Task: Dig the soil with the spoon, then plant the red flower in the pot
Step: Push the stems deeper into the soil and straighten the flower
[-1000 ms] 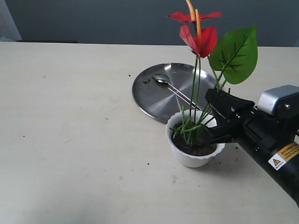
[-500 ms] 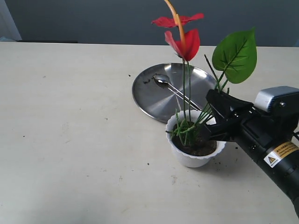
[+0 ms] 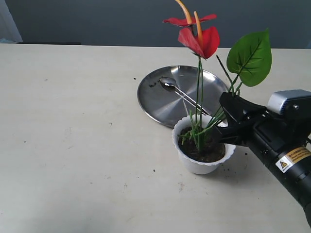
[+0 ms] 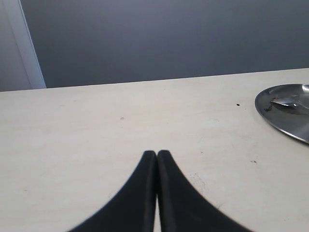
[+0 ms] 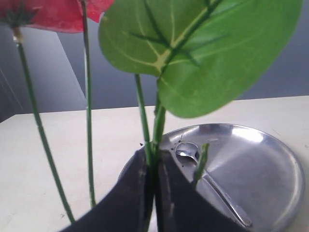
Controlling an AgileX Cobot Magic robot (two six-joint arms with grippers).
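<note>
Light: even and soft, bright on my table; the wall behind stays dim grey.
Shadows: faint, a soft one beside the pot.
Glare: the steel plate shines pale, also in my right wrist view, where the spoon gleams.
Focus: my left gripper and right gripper look dark and soft-edged up close.
Blur: the red flower is slightly smeared.

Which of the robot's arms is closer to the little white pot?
The right. Its end effector is at the pot, shut on the red flower stems. The left end effector is away over bare table.
</note>
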